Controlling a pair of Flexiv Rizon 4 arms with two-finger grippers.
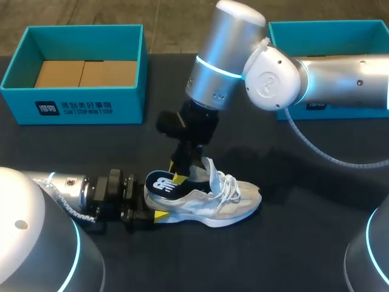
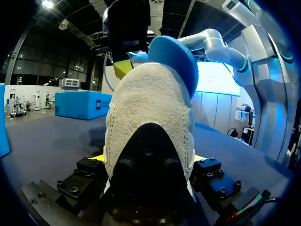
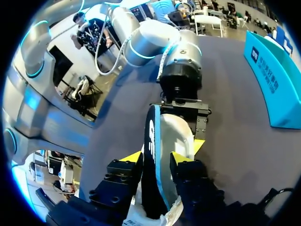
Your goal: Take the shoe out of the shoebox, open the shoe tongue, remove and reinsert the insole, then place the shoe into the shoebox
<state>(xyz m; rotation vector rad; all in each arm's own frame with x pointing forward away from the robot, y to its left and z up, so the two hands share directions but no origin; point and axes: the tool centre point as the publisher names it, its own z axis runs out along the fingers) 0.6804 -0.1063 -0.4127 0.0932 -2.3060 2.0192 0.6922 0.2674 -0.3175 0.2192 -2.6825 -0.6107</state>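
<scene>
Shoe (image 1: 213,201) out of its box and lying on its sole on the near middle of the tabletop (image 1: 292,255), with its long axis running left to right, heel to the left and toe to the right. My left fingers (image 2: 148,158) come in low from the left and are closed on the heel, one on each side, pinning the shoe in place. My right fingers (image 3: 157,157) hang over the heel end from above and are closed on the insole (image 1: 167,182), which stands on edge between them. The insole's heel end rises out of the opening while its front end is hidden inside the shoe. The tongue (image 1: 213,170) is folded up and toward the toe, over the loose laces (image 1: 230,182), so the opening is clear. I judge we are in the insole step, but I can't tell whether it is on its way out or back in. Either way the move depends on one thing: the insole lies along the shoe, so the right arm, the only one on it, must travel along that axis. That means up and to the left to draw it out, or down and to the right to seat it, while the left holds firm. On the far side, the left box (image 1: 73,106) is open with brown cardboard (image 1: 85,73) on its floor. The right box (image 1: 328,25) sits behind my right arm, and I can't see what is inside it.
</scene>
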